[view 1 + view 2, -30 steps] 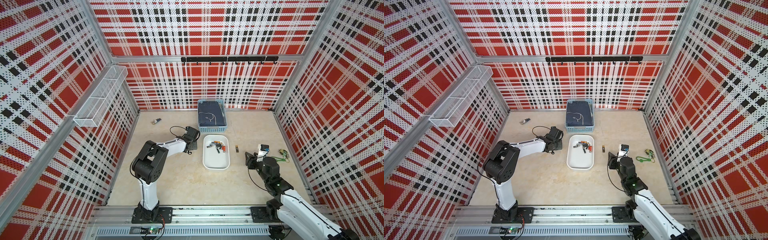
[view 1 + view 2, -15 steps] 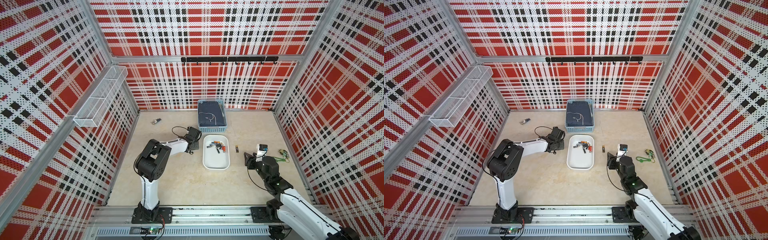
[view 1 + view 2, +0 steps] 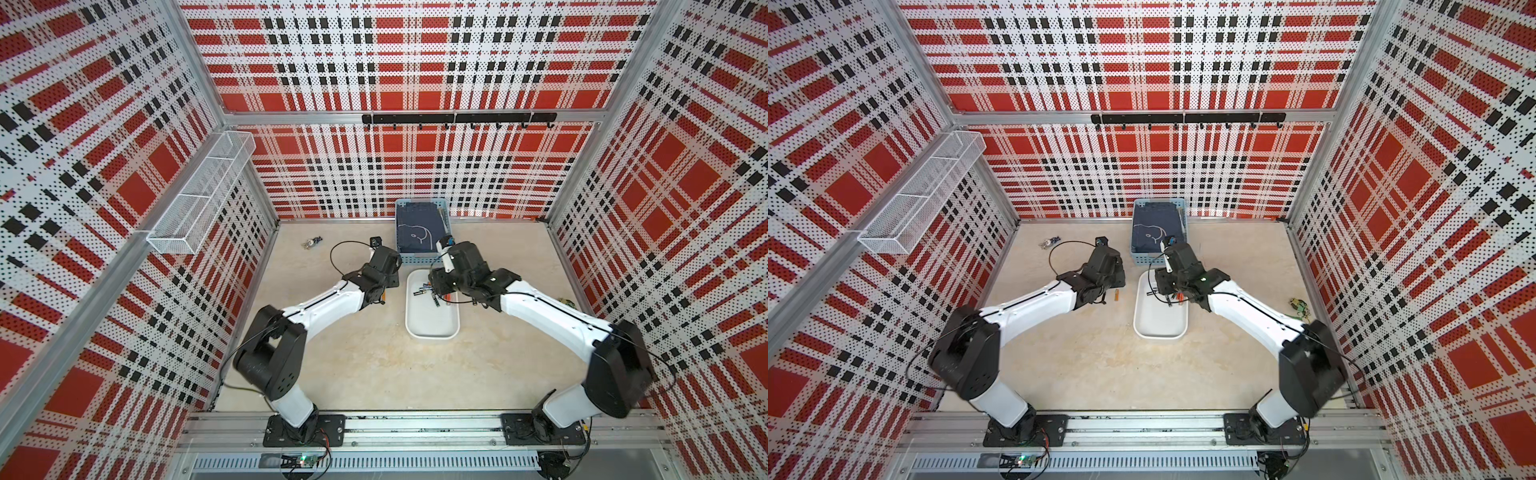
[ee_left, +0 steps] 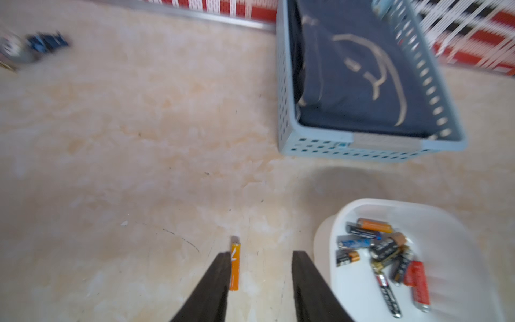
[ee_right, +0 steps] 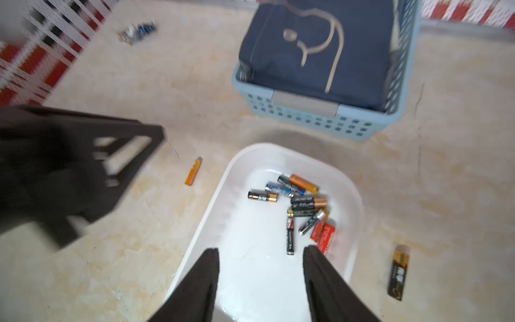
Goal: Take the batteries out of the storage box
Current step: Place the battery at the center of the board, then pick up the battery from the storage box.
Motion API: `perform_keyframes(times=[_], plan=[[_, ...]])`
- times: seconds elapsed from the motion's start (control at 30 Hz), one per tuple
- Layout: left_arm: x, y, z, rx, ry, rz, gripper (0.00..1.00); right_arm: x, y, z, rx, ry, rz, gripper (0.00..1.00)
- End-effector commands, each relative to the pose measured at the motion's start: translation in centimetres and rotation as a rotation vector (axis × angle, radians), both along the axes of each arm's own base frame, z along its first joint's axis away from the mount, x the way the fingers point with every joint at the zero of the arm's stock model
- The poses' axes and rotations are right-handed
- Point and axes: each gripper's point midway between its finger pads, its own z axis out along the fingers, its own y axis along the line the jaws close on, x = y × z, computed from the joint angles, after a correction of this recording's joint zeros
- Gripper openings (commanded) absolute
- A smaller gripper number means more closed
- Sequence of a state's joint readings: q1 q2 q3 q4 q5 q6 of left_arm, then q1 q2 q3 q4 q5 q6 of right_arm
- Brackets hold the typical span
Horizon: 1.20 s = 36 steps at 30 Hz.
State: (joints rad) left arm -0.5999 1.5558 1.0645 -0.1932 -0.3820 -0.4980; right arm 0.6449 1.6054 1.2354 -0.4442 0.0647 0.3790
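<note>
Over the pale marbled table [image 4: 139, 139]: left gripper [image 4: 262, 253], jaws parted. Just beside one dark finger [image 4: 214, 284], an orange battery [image 4: 235, 267], flat on the table, outside the storage box [image 4: 324, 239]. Inside that white box, near one end, a loose heap of batteries [image 4: 384, 246] — black-and-gold, orange, blue, red. Beyond, a light blue basket [image 4: 284, 97] with dark cloth [image 4: 362, 83]. Farther off, blurred keys [image 4: 25, 47].

Desk [image 3: 374, 365], front: bare, open for passage.
Storage box [image 3: 432, 328], near half: free; batteries [image 5: 301, 203] crowd far half.
Behind box: blue basket [image 4: 348, 152] close, walling off.
Box flanks: orange battery [image 4: 234, 263] one side, black battery [image 5: 399, 276] other, flat on desk.
</note>
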Motion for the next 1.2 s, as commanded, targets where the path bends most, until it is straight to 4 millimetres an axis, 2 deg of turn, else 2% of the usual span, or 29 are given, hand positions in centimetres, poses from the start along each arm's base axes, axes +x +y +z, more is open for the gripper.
perform_keyframes(times=[0.0,0.17,0.3,0.53,0.8,0.97,1.17], plan=[[-1.6,2.1,3.4,-0.044,-0.17,0.075,0.59,-1.2,0.0,-3.3,-0.079,0.172,-0.036,0.51],[-5.5,2.7,5.2,-0.162,-0.317,-0.005,0.54,-0.6,0.0,-6.6,-0.195,0.234,-0.067,0.51],[-7.0,2.5,5.0,-0.15,-0.333,-0.041,0.54,-0.3,-0.3,-8.5,-0.238,0.257,-0.09,0.51],[-6.8,1.7,3.4,-0.095,-0.274,-0.046,0.55,0.1,-0.3,-11.0,-0.256,0.291,-0.099,0.5],[-6.0,0.0,3.3,-0.072,-0.259,-0.068,0.56,1.1,-0.5,-12.9,-0.268,0.303,-0.118,0.45],[-5.8,-0.3,3.2,-0.06,-0.253,-0.069,0.56,1.8,-1.4,-13.8,-0.263,0.311,-0.15,0.44],[-5.6,-0.4,3.3,-0.054,-0.258,-0.064,0.56,2.3,-0.9,-14.5,-0.259,0.31,-0.137,0.4]])
